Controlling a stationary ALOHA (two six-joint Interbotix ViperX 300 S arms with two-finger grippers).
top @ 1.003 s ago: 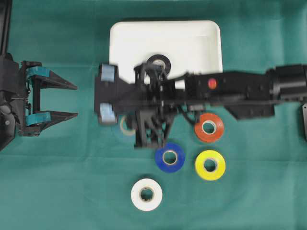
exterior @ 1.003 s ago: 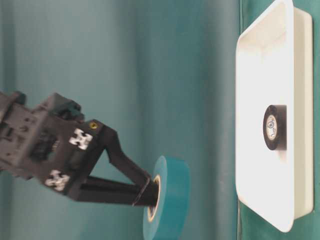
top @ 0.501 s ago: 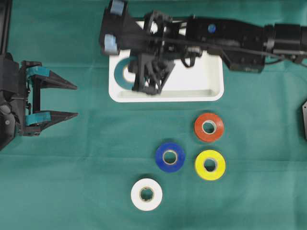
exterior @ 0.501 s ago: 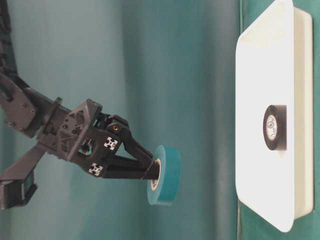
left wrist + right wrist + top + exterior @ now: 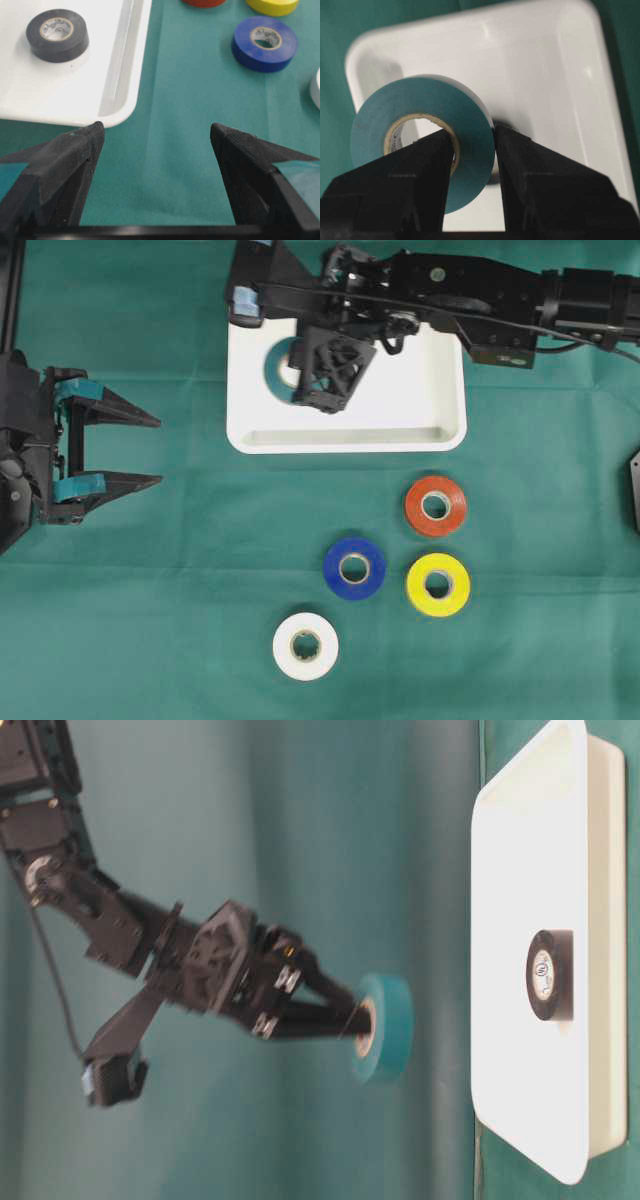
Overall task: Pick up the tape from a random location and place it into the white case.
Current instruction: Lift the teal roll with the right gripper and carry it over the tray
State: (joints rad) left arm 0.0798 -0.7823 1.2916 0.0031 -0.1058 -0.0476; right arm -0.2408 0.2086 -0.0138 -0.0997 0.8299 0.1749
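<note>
The right gripper (image 5: 472,165) is clamped on a teal roll of tape (image 5: 422,135) — one finger passes through the roll's cardboard core and the other presses its outer face, so the wall of the roll is pinched between them. In the overhead view the roll (image 5: 277,368) hangs over the left part of the white case (image 5: 420,400), mostly hidden under the arm. The table-level view shows the roll (image 5: 385,1027) held in the air, apart from the case (image 5: 520,840) and not touching its floor.

A black roll of tape (image 5: 57,35) already lies flat inside the case (image 5: 125,75), on the white floor; from table level it (image 5: 548,975) sits near the middle of the case.

The left gripper (image 5: 155,451) rests at the left edge of the green cloth (image 5: 180,570) with its jaws wide apart and nothing between them; its wrist camera looks past the two dark fingers (image 5: 75,165) toward the near corner of the case.

Four more rolls lie flat on the cloth below the case: an orange one (image 5: 435,505), a yellow one (image 5: 438,584) just beneath it, a blue one (image 5: 354,568) to the left of those, and a white one (image 5: 305,645) lowest and furthest left — none of them touching another.
</note>
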